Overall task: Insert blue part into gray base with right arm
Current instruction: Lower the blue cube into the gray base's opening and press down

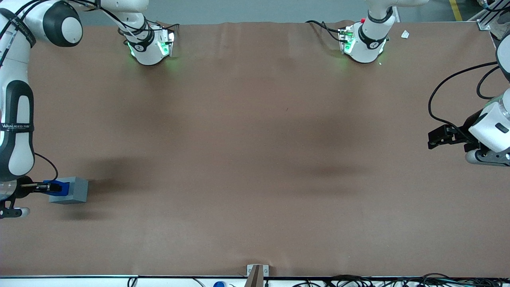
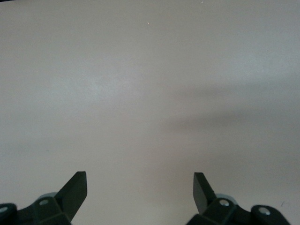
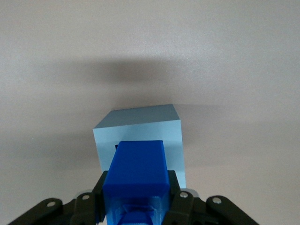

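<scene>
Between the fingers of the claw [image 1: 47, 187] on the right arm [image 1: 16, 119], clamped: blue part [image 1: 55, 186], over the gray base [image 1: 73, 190], low above the desk [image 1: 255, 159] at the working arm's end.

You have the gray base [image 1: 71, 190] on the table [image 1: 255, 159] at the working arm's end, nearer the front edge than the middle. The gripper [image 1: 44, 186] sits just above it, clamped on the blue part [image 1: 55, 186], which touches the base's top
</scene>
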